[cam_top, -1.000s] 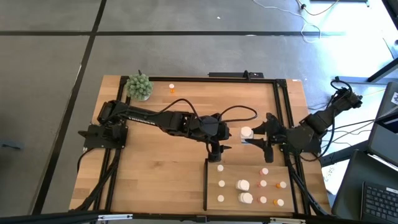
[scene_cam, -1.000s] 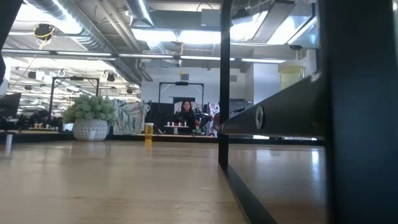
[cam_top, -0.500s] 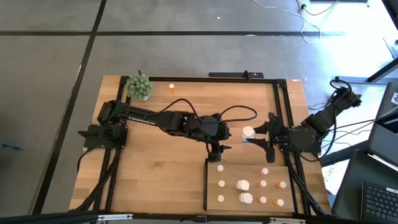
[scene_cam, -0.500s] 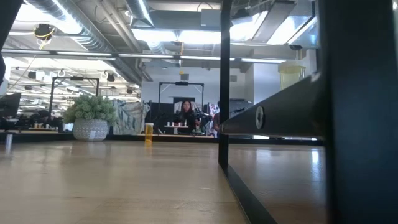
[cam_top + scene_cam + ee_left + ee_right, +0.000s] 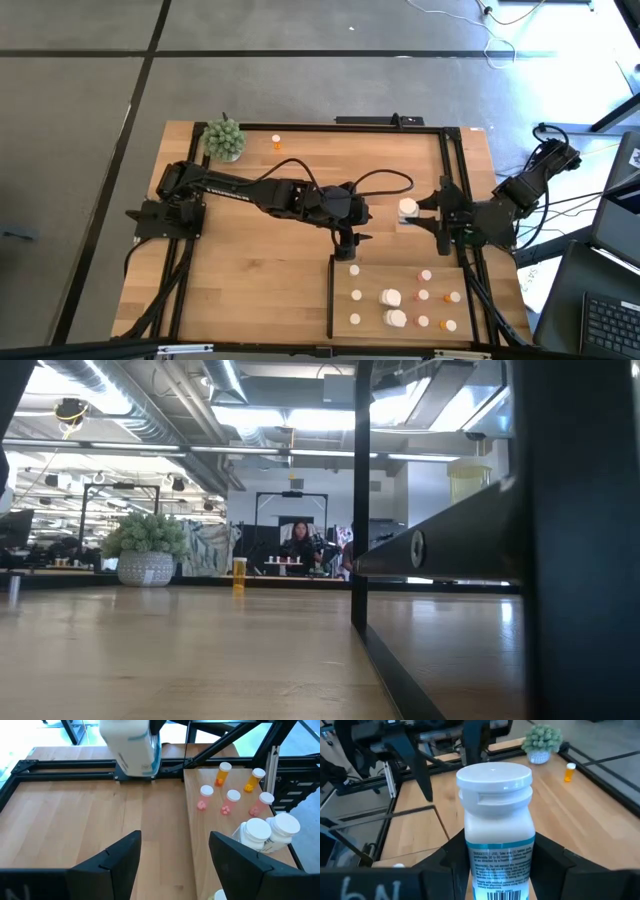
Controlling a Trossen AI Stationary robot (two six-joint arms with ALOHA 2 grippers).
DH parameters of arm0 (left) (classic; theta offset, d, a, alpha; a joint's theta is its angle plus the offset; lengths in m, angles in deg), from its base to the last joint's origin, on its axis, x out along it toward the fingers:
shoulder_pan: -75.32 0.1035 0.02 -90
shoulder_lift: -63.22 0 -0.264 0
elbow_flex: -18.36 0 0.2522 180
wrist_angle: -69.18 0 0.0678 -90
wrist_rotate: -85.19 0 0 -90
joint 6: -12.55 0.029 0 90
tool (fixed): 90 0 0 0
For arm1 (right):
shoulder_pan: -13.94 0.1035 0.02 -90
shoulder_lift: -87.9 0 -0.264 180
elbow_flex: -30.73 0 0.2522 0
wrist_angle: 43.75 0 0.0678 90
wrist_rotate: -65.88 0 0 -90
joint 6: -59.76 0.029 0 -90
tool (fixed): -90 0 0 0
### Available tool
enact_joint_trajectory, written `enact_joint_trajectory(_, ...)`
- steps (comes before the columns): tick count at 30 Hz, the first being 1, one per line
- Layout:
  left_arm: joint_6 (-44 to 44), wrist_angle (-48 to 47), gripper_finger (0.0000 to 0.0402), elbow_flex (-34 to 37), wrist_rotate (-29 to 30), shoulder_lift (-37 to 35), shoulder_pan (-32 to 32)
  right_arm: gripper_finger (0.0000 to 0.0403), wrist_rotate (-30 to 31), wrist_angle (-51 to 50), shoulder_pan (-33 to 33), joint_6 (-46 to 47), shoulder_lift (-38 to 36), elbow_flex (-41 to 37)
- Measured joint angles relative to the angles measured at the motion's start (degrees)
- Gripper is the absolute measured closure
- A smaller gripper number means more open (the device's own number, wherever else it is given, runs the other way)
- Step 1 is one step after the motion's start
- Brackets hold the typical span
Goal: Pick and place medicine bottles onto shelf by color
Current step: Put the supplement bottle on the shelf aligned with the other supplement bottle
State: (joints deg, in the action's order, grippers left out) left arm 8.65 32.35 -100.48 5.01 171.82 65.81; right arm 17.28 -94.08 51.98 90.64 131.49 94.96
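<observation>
Right hand [image 5: 424, 213] grasps a white bottle [image 5: 495, 830] upright between its fingers, beyond the shelf [image 5: 340, 280]. Left hand [image 5: 175, 855] part open, empty, near the shelf.

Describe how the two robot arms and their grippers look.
Both arms are dark, jointed and slim, with black cables looping along them. The left gripper and right gripper each have two flat, angular black fingers. White handwritten marks show on the right gripper's body.
</observation>
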Motion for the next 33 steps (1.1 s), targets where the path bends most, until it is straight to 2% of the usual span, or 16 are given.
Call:
enact_joint_trajectory(3, 0.0, 0.0, 0.0173, 0.0, 0.0, 0.0, 0.0, 0.0242, -0.5, 4.2, 0.0, 0.3, -1.4, -4.2)
enact_joint_trajectory(6, 0.0, 0.0, 0.0175, 0.0, 0.0, 0.0, 0.0, 0.0242, -1.1, 14.6, 0.0, -0.1, -3.1, -11.0)
enact_joint_trajectory(11, 0.0, 0.0, 0.0173, 0.0, 0.0, 0.0, 0.0, 0.0242, -2.6, 33.9, 0.1, -7.2, -3.5, -19.3)
enact_joint_trajectory(15, 0.0, 0.0, 0.0175, 0.0, 0.0, 0.0, 0.0, 0.0242, -3.9, 41.5, 0.1, -9.7, -3.2, -24.1)
enact_joint_trajectory(22, -0.1, -0.6, 0.0174, 0.0, 0.0, 0.0, -0.3, 0.0242, -4.8, 42.7, 1.0, -3.6, -1.4, -29.0)
enact_joint_trajectory(28, -0.1, -2.7, 0.0173, 0.0, 0.0, 0.0, -0.4, 0.0242, -8.8, 41.9, 2.4, -2.6, 1.1, -29.2)
enact_joint_trajectory(33, -0.2, -4.9, 0.0175, 0.0, 0.0, 0.0, -0.4, 0.0242, -9.6, 40.5, 2.9, -0.1, 4.2, -29.2)
